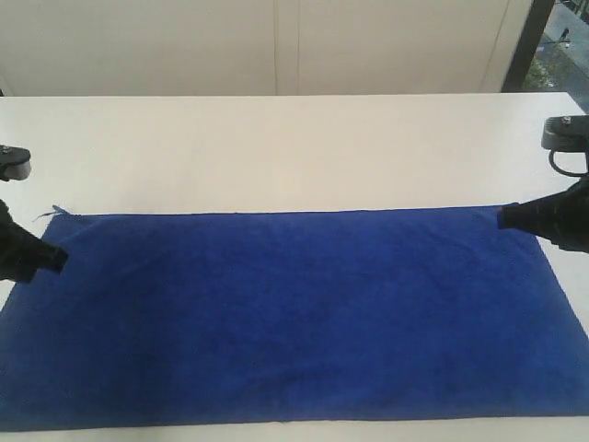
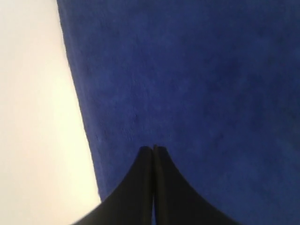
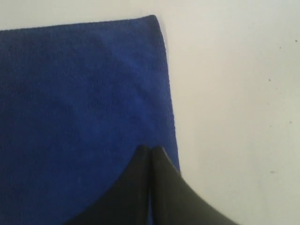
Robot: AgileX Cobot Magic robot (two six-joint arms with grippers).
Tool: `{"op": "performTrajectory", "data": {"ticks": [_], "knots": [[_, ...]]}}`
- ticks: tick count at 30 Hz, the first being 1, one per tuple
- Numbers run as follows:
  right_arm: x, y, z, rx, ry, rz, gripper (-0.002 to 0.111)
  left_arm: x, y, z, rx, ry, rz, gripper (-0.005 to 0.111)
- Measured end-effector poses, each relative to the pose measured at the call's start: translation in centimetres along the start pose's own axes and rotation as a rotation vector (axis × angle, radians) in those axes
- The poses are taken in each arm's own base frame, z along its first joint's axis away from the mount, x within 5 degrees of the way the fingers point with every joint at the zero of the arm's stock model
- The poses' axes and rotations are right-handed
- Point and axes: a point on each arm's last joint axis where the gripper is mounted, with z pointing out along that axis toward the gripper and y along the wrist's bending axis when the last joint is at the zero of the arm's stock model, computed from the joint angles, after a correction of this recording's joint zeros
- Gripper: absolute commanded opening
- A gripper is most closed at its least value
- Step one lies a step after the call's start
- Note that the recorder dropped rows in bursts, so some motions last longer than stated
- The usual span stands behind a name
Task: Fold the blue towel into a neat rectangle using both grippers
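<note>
The blue towel (image 1: 294, 313) lies spread flat on the white table (image 1: 276, 147), wide from left to right, with a loose thread at its far left corner. My left gripper (image 1: 63, 259) hangs over the towel's left edge, jaws pressed together with nothing between them. In the left wrist view the left gripper (image 2: 153, 148) points over the blue towel (image 2: 187, 84) just inside its edge. My right gripper (image 1: 502, 217) sits at the far right corner, also shut and empty. From the right wrist camera the right gripper (image 3: 150, 149) is above the blue towel (image 3: 79, 103) near its side edge.
Bare white tabletop stretches behind the towel to a pale wall (image 1: 276, 46). A dark window frame (image 1: 534, 41) stands at the back right. The towel's near edge runs close to the table's front edge.
</note>
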Motion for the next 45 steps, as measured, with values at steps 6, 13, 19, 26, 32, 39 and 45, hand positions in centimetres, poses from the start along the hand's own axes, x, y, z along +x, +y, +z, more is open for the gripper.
{"op": "performTrajectory", "data": {"ticks": [6, 13, 19, 26, 32, 39, 45], "knots": [[-2.2, 0.7, 2.3, -0.01, -0.002, -0.003, 0.0, -2.7, 0.6, 2.0, -0.016, -0.054, 0.0, 0.0], [-4.0, 1.5, 5.5, -0.012, 0.019, -0.01, 0.0, -4.3, 1.2, 5.9, -0.028, -0.057, 0.016, 0.0], [-4.0, 2.0, 8.2, -0.018, 0.038, -0.06, 0.0, -5.0, 2.6, 7.9, -0.045, -0.056, -0.017, 0.0], [-3.7, 2.4, 11.0, -0.007, 0.081, -0.109, 0.0, -5.5, 3.3, 8.9, -0.063, -0.101, -0.035, 0.0], [-4.2, 2.4, 11.8, 0.003, 0.077, -0.145, 0.0, -6.0, 3.6, 9.9, -0.085, -0.164, -0.033, 0.0], [-4.9, 1.4, 12.8, 0.008, 0.057, -0.124, 0.0, -7.2, 3.9, 10.7, -0.1, -0.216, -0.031, 0.0], [-5.3, 0.7, 13.3, -0.008, 0.021, -0.103, 0.0, -8.0, 4.1, 11.1, -0.102, -0.229, -0.031, 0.0]]}}
